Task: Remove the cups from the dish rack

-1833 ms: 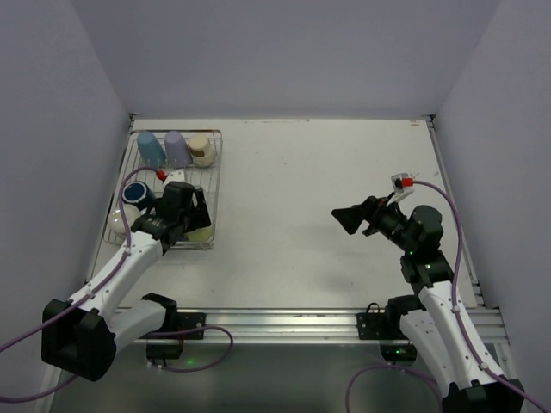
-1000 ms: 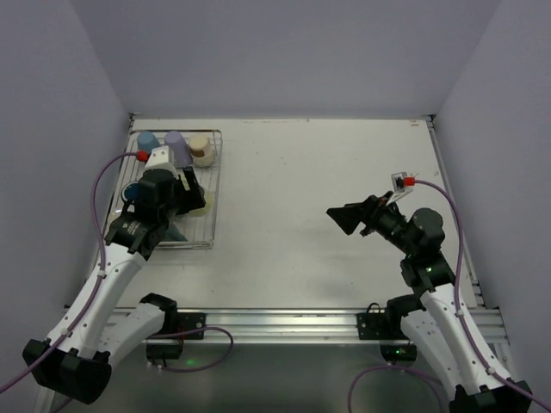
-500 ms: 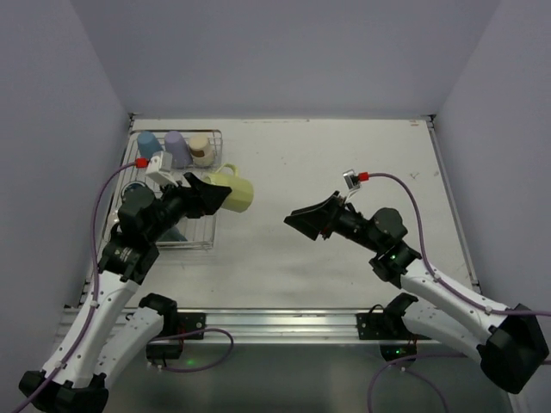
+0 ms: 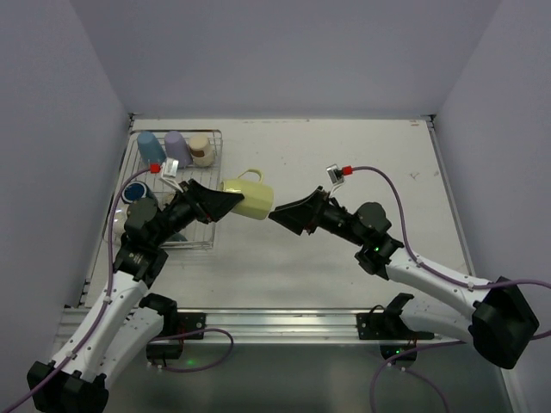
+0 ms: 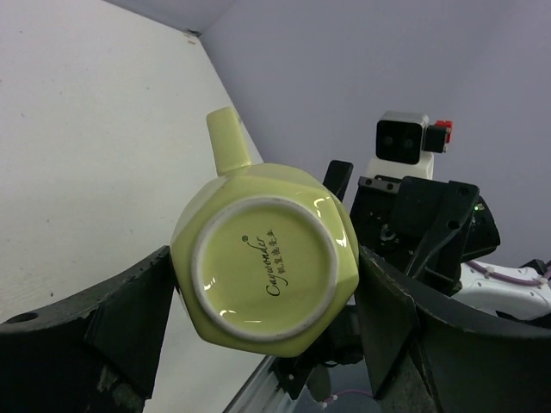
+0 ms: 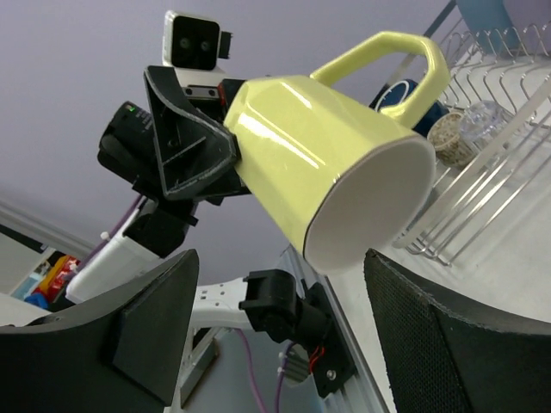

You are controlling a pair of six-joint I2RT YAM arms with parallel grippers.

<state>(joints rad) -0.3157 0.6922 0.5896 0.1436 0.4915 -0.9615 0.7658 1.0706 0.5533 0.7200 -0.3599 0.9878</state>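
Note:
My left gripper [image 4: 222,203] is shut on the pale yellow-green mug [image 4: 250,199] and holds it sideways in the air, just right of the dish rack [image 4: 212,177]. In the left wrist view the mug's base [image 5: 265,258] sits between my fingers [image 5: 129,310]. My right gripper [image 4: 281,216] is open, its jaws spread just short of the mug's white rim [image 6: 370,202] without touching it. Light blue [image 4: 148,144], lavender [image 4: 176,146] and beige [image 4: 201,149] cups stand at the rack's far end. The navy cup [image 4: 135,192] is on its left side.
The silver rack wires [image 6: 495,146] show behind the mug in the right wrist view. A grey wall runs close along the rack's left side. The table's front rail [image 4: 284,323] lies below both arms.
My left gripper has lifted the yellow-green mug out of the rack and carried it right. My right arm has swung left until its open jaws nearly meet the mug.

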